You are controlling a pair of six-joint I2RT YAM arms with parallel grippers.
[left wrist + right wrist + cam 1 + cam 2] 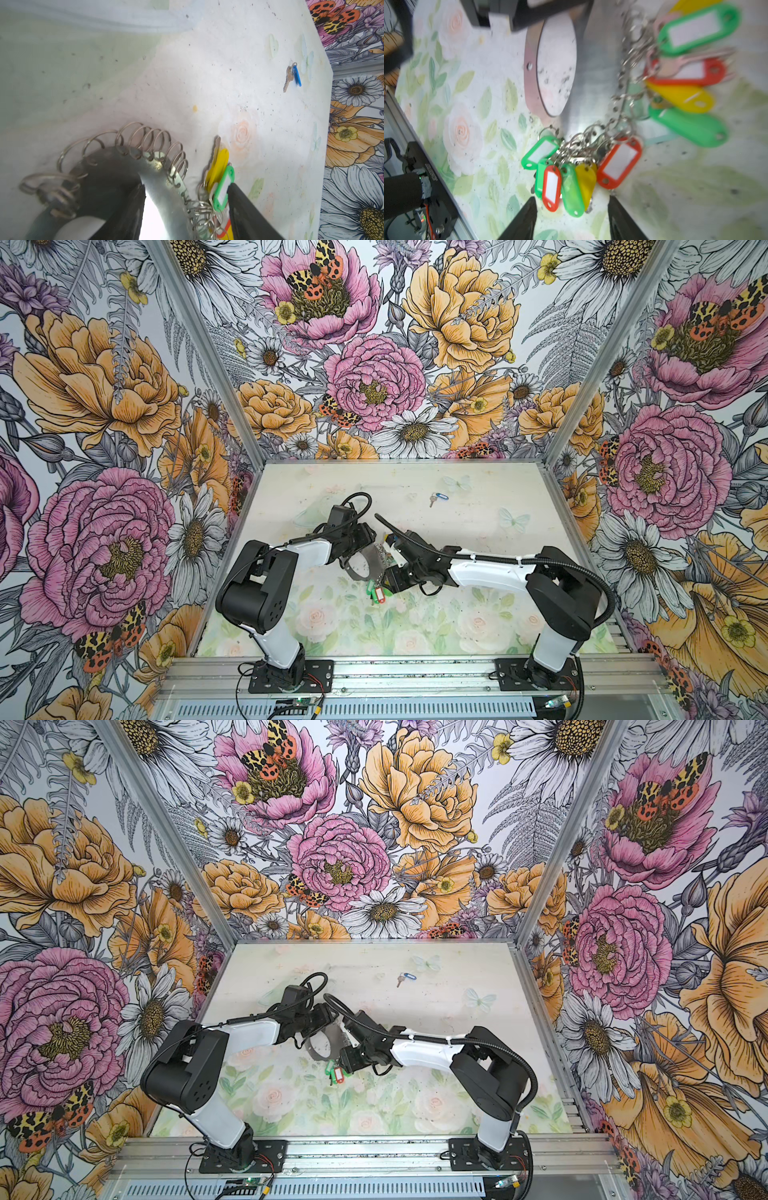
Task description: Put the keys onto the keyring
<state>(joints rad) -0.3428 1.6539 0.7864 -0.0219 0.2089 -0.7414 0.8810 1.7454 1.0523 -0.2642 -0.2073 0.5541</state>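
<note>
Left claw (186, 187): astride keyring (162, 187) band, grip unclear.
Right claw (572, 198): jaws parted at bunched tags' (552, 187) ends.
Keys (438, 497): on desk (490, 497), well apart.

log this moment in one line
left pincer open astride keyring | right pincer open at tagged bunch | keys loose on table

One keyring (160, 182), edged with well over a dozen small wire rings (143, 137). Hung on them, in the right wrist view: five green tags (697, 29), three red tags (618, 162) and two yellow tags (683, 99), perhaps a third cut off at the frame's edge. One set of keys (441, 496), a single key on a single blue tag, at one o'clock on the worktop (498, 489).
</note>
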